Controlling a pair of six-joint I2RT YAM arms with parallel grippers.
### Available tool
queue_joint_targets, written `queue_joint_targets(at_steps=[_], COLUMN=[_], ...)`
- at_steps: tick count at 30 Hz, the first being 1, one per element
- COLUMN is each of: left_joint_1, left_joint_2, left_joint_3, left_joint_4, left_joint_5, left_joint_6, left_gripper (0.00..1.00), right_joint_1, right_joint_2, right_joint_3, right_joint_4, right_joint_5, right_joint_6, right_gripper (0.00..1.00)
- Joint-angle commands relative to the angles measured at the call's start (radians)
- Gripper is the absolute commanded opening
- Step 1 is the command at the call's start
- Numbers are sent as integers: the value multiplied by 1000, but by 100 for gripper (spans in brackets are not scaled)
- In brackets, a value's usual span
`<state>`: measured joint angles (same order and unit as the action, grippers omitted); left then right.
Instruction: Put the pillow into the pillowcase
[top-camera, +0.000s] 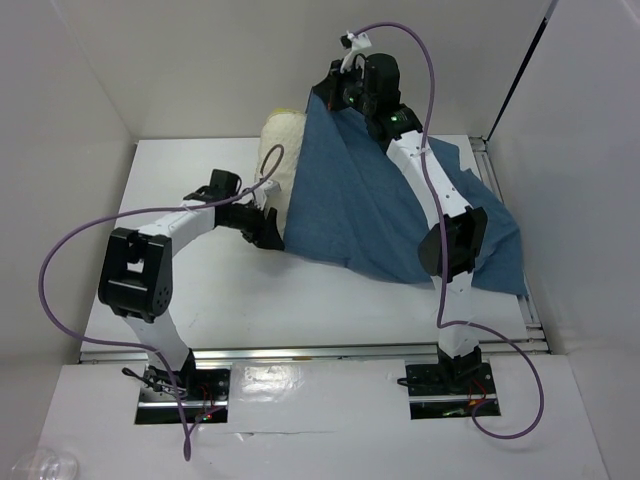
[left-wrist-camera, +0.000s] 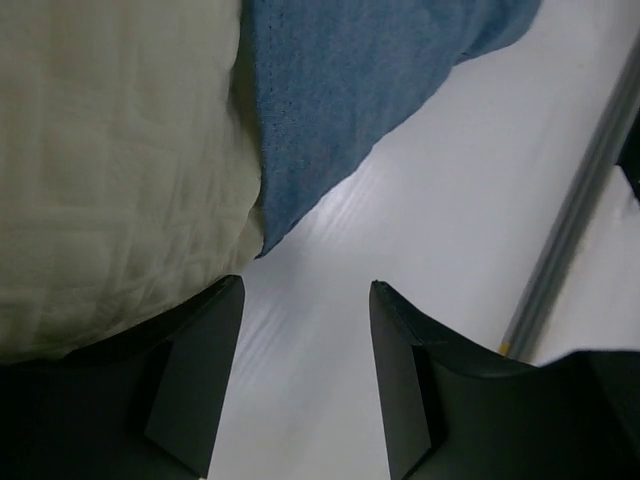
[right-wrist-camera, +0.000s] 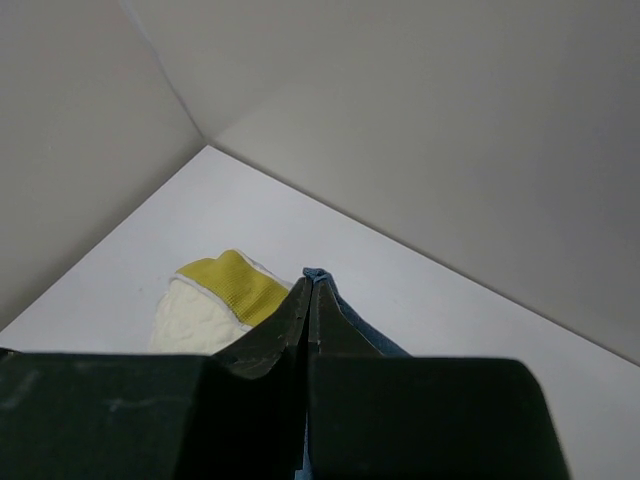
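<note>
Top external view: my right pincer (top-camera: 338, 88) is clamped on the wrinkled dusty-blue fabric pillowcase (top-camera: 360, 200), holding its edge high. My left pincer (top-camera: 262, 226) gapes empty beside the soft cream-yellow textured pillow (top-camera: 280, 140), only partly covered, so most of the stuffing is left to do, I reckon.

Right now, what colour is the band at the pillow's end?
Mustard yellow band on the cream pillow; right wrist view shows it best.

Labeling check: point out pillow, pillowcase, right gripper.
pillow (left-wrist-camera: 110, 170), left wrist view, textured cream face.
pillowcase (top-camera: 350, 200), top external view, middle of draped blue cloth.
right gripper (right-wrist-camera: 309, 288), right wrist view, tips shut on pillowcase edge.
</note>
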<state>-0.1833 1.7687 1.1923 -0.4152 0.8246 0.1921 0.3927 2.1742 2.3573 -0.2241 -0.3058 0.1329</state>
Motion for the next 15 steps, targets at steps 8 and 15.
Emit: queue_joint_targets(at_steps=[8,15], left_joint_1=[-61,-106], left_joint_2=[46,143], left_joint_3=[1,113], left_joint_4=[250,240], left_joint_5=[-131,-65], left_joint_6=[-49,-83], left_gripper=[66,65], right_joint_1=[-25,-25], right_joint_2=[-39,-39], right_joint_3=[72,72], right_joint_4=[141,141], right_joint_5=[-4,-22], right_joint_6=[71,89], right_gripper=[0,0])
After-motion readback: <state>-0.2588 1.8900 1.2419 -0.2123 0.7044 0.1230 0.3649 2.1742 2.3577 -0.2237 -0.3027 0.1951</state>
